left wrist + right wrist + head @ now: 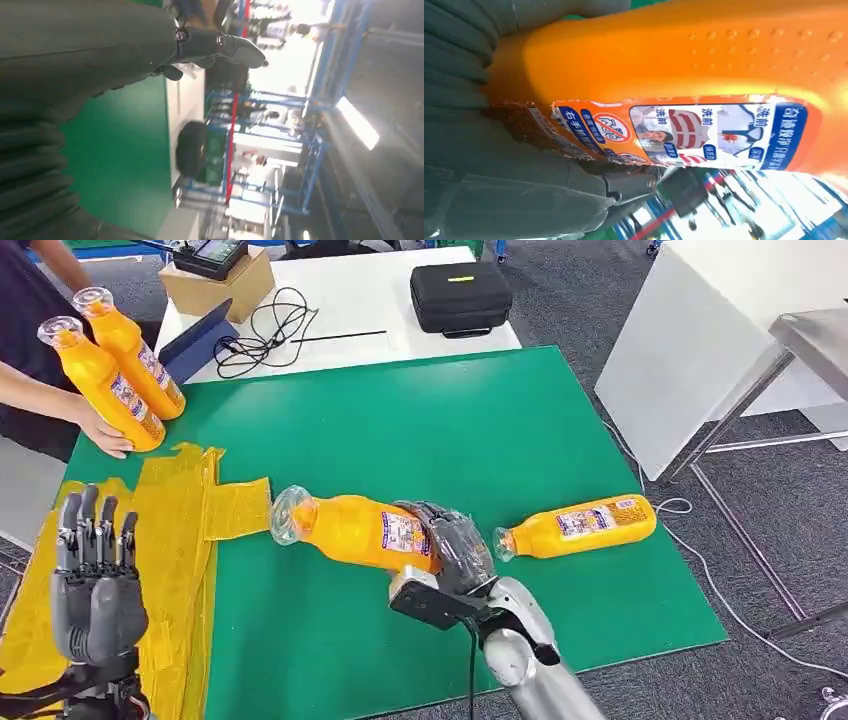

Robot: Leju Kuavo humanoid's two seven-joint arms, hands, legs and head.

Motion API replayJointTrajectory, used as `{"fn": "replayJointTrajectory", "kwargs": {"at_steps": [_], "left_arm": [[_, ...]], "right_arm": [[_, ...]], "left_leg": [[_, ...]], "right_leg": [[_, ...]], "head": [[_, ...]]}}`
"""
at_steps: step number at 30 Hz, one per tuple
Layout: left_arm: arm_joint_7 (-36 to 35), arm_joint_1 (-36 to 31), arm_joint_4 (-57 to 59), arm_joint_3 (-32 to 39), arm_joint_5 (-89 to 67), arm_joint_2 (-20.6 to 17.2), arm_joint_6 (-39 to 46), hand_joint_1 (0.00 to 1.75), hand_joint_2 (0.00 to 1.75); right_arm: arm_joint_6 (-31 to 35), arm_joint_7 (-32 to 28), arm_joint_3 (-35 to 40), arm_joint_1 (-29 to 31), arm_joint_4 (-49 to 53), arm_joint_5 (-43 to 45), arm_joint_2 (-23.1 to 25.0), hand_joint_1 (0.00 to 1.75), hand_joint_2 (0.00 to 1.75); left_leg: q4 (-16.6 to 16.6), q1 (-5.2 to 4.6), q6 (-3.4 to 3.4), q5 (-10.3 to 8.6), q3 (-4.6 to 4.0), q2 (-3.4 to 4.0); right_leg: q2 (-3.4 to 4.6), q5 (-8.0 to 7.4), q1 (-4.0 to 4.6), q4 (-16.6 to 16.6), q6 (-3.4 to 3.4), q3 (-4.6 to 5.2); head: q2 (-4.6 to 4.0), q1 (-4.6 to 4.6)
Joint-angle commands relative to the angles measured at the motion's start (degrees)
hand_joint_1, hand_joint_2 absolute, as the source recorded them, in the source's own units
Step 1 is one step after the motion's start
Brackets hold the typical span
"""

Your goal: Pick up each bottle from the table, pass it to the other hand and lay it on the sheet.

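At lower centre: right hand (445, 545) grasping orange bottle (355, 530); left hand (95, 585) released, fingers spread. Handover pending; needs alignment.

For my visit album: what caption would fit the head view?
The right hand grips an orange bottle above the green table; the left hand waits open over the yellow sheet.

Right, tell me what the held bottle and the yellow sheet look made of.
Held bottle: glossy orange plastic, by its sheen and moulded dimples, with a printed paper or film label. Yellow sheet: thin, crinkled and floppy, probably plastic film, possibly light fabric.
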State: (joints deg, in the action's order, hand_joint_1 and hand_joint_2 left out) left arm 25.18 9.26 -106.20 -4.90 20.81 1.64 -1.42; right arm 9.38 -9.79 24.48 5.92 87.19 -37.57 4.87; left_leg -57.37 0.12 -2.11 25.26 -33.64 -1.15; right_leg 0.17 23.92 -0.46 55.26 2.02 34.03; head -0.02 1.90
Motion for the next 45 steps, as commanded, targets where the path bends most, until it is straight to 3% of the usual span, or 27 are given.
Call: {"fn": "replayJointTrajectory", "kwargs": {"at_steps": [1, 8, 16, 26, 34, 45], "left_arm": [[-0.39, 0.96, 2.28, -4.43, 1.44, -0.35, -1.16, 0.0, 1.75], [-1.71, 4.62, -3.25, -4.66, 1.53, 1.54, 0.62, 0.0, 1.75], [-1.71, 4.41, -3.25, -5.35, 1.11, 1.67, 1.37, 0.0, 1.75], [-3.23, 3.07, -3.3, -9.1, 0.39, 3.64, 2.63, 0.0, 1.75], [-3.49, 2.45, -3.73, -10.05, 0.03, 4.8, 2.38, 0.0, 1.75], [-2.74, 2.65, -4.05, -10.62, -1.01, 4.61, 4.03, 0.0, 1.75]], "right_arm": [[2.49, -0.34, 4.25, -1.62, 4.28, 1.83, -2.08, 1.75, 1.75], [4.53, 0.5, 8.39, 4.46, -1.96, 3.0, 2.13, 1.75, 1.75], [4.37, 1.73, 9.69, 6.83, -4.83, 3.25, 3.03, 1.75, 1.75], [5.7, 4.51, 14.96, 16.12, -19.41, 5.79, 8.44, 1.75, 1.75], [7.15, 7.23, 20.49, 14.57, -20.11, 0.64, 9.78, 1.75, 1.75], [6.81, 8.53, 20.74, 14.3, -18.72, -1.12, 10.0, 1.75, 1.75]], "left_leg": [[0.0, 0.02, 0.1, 0.12, 0.27, 0.04], [-0.05, 0.03, 0.13, 0.18, 0.22, 0.47], [0.03, 0.05, 0.09, 0.09, 0.22, 0.2], [0.05, 0.03, 0.08, 0.02, 0.1, 0.18], [0.07, 0.05, 0.09, 0.08, 0.24, 0.15], [0.03, 0.05, 0.08, 0.02, 0.06, 0.06]], "right_leg": [[-0.08, 0.13, 0.03, 0.01, -0.06, -0.28], [0.34, 0.04, 0.04, 0.08, -0.09, -0.12], [0.1, 0.04, 0.05, -0.02, -0.05, -0.19], [0.12, -0.03, 0.03, -0.02, -0.05, -0.1], [0.06, 0.05, 0.06, -0.03, -0.05, -0.22], [0.0, 0.01, 0.04, -0.01, -0.05, -0.08]], "head": [[0.0, 0.0], [0.0, -0.02], [0.0, -0.02], [0.0, 0.02], [0.0, -0.02], [0.0, 0.0]]}}
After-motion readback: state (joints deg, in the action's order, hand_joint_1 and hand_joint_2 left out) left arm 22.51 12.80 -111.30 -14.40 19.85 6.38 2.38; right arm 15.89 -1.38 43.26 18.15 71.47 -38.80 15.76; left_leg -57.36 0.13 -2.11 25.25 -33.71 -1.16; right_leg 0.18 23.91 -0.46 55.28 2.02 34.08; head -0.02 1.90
